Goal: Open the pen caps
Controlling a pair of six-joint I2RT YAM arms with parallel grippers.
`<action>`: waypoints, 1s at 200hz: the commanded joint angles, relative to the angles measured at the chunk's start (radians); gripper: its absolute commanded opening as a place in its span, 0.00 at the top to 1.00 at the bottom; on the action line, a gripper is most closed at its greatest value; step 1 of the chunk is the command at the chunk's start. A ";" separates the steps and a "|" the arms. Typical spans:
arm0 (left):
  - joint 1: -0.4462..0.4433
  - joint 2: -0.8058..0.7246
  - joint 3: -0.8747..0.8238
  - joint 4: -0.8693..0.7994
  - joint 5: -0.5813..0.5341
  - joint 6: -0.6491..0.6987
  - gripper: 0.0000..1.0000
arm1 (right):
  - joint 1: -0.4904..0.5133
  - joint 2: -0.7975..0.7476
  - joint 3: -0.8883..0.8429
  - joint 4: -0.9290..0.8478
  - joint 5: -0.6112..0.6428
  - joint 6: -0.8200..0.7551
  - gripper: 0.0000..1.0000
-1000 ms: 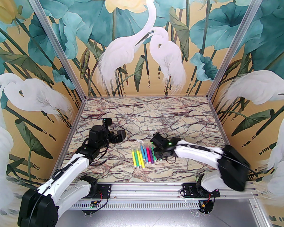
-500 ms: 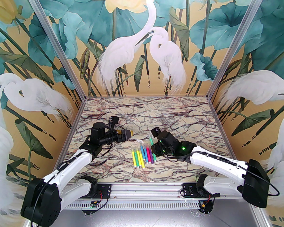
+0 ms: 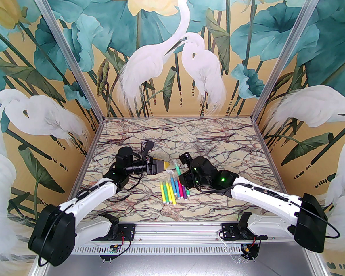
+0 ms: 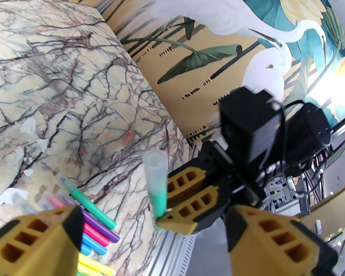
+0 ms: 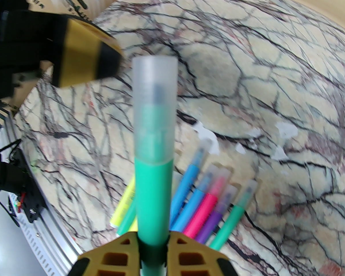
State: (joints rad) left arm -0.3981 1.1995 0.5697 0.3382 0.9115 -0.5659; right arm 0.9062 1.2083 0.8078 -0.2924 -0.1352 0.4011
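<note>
As viewed from above: marble-veined table (image 3: 218, 142), heron-mural walls (image 3: 172, 67), pens (image 3: 172, 190) in a row; right gripper (image 3: 180, 174) clamped on green pen (image 3: 177, 169), left gripper (image 3: 166, 164) spread, just beside. Left wrist: clear cap (image 4: 155, 170) fitted, raised. Right wrist: white scraps (image 5: 284, 131) beyond row.

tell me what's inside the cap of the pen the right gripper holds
Through the frosted cap show the green pen's neck and a dark tip; the plastic blurs finer detail.

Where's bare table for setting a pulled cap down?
Free: far strip of the table under the back wall; right side beyond the right arm; near strip between the pen row and the front rail. Crowded: centre, where the left pincer faces the green pen in the right pincer.
</note>
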 commanded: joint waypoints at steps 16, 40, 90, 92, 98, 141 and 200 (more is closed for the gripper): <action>-0.026 0.047 0.030 0.133 0.043 -0.035 0.21 | 0.003 0.010 0.040 0.050 -0.050 -0.015 0.87; -0.034 0.057 0.036 0.162 0.039 -0.041 0.23 | 0.006 0.015 0.046 0.050 -0.058 -0.016 0.87; -0.045 0.067 0.045 0.186 0.036 -0.045 0.27 | 0.010 0.040 0.061 0.058 -0.082 -0.026 0.87; -0.046 0.067 0.046 0.186 0.036 -0.045 0.28 | 0.010 0.040 0.061 0.060 -0.082 -0.027 0.87; -0.048 0.070 0.047 0.186 0.039 -0.045 0.30 | 0.011 0.043 0.063 0.062 -0.084 -0.028 0.87; -0.053 0.085 0.062 0.183 0.049 -0.048 0.41 | 0.013 0.054 0.068 0.082 -0.095 -0.031 0.87; -0.054 0.101 0.073 0.190 0.050 -0.053 0.56 | 0.014 0.070 0.072 0.098 -0.101 -0.031 0.87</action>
State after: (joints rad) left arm -0.4458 1.2869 0.6117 0.4995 0.9333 -0.6140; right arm 0.9127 1.2671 0.8501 -0.2237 -0.2165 0.3874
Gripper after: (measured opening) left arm 0.476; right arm 0.149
